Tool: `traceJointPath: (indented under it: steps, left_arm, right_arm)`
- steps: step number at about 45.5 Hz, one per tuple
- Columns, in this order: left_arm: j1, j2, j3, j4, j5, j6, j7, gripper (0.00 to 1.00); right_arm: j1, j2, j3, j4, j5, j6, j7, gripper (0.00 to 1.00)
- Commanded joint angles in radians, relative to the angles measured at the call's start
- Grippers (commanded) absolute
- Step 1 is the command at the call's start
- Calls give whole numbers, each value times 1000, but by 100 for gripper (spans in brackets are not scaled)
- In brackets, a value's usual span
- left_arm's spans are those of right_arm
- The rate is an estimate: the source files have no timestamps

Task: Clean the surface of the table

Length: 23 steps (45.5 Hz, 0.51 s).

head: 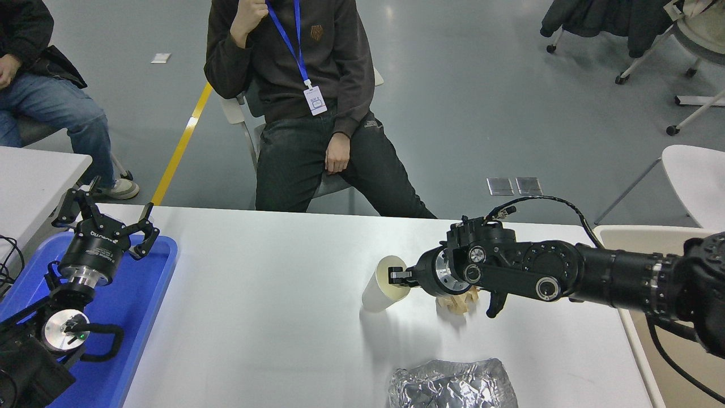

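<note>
On the white table surface point(255, 317) stands a white paper cup point(378, 290), lifted and tilted with its mouth toward my right arm. My right gripper point(396, 277) is shut on the cup's rim, one finger inside the mouth. Partly hidden under that arm's wrist lies a crumpled ball of tan paper. A crumpled sheet of silver foil point(450, 385) rests at the table's near edge. My left gripper point(107, 218) is parked open above the blue tray at the left.
A blue plastic tray point(141, 294) sits at the table's left end under my left arm. A seated person point(308, 102) faces the far edge, another person point(39, 96) sits at upper left. A smaller white table point(28, 175) is at left, a beige surface point(640, 241) at right.
</note>
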Motion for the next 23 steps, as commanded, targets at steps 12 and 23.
traceJointPath:
  steps: [12,23]
  left_arm:
    - [0,0,0,0,0,0,-1,100]
    - [0,0,0,0,0,0,0,100]
  right_arm:
    - [151,-327,28,328,12,28,1,0]
    - [252,-390,39,380,82,62,0,0]
